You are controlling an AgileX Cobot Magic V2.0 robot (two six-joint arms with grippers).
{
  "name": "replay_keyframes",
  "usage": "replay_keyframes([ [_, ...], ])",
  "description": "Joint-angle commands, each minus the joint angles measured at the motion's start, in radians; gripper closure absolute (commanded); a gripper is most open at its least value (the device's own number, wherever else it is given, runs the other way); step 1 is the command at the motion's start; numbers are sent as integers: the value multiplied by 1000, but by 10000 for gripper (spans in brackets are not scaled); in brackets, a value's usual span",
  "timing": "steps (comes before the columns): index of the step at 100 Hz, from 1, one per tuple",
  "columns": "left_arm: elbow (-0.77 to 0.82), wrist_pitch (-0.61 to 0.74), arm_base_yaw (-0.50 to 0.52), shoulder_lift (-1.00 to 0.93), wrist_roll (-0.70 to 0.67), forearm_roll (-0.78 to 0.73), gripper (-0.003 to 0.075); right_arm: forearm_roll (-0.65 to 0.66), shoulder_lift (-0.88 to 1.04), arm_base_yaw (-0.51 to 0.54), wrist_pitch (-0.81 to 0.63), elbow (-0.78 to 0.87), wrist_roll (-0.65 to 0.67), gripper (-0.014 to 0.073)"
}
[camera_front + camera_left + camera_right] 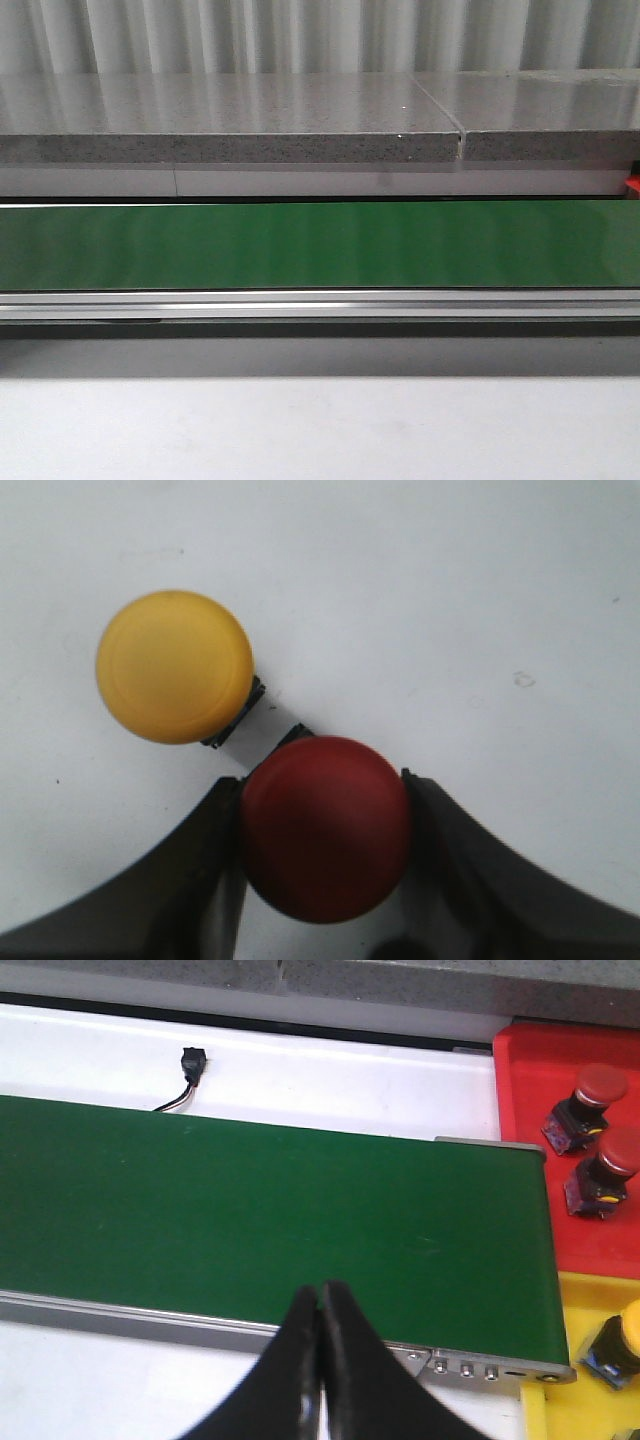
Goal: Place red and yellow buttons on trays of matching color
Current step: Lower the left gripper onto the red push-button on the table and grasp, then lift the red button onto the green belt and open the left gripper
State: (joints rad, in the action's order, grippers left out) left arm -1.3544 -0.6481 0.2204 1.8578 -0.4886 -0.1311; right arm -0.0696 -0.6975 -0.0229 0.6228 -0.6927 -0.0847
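Two buttons sit close together on the white table in the left wrist view: a yellow button (174, 666) lying free, and a red button (325, 827) just beside it, caught between the fingers of the left tool (325, 880), which presses on both sides of its domed cap. The caps look hard, smooth and rounded, so I judge them light and stiff but liable to slip; a hold lower down, on the dark square base that peeks out under each cap, would likely be surer than on the dome itself. The yellow one is so near that lifting the red straight up seems the safest way not to nudge it. The right tool (319, 1305) is pinched to a narrow slit with nothing in it, hanging over the near edge of the green belt (270, 1220). Past the belt's end lie the red tray (525, 1070), already carrying two red buttons, and next to it the yellow tray (575, 1305) with one yellow button partly in view at the frame edge. The red tray has bare floor nearest the belt, so there is room there; its raised rim and the belt's metal edge are what to clear. The front view shows only the belt, bare.
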Motion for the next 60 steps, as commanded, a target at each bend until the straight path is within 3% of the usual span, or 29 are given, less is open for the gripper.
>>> replay_keyframes([
  [1, -29, 34, -20, -118, 8, 5, 741, -4, 3, -1, -61, -25, -8, 686],
  [35, -29, -76, -99, -338, 187, 1, 741, -4, 3, -1, -61, -25, -8, 686],
  [60, -9, -195, -156, -367, 267, 5, 741, -4, 3, -1, -61, -25, -8, 686],
])
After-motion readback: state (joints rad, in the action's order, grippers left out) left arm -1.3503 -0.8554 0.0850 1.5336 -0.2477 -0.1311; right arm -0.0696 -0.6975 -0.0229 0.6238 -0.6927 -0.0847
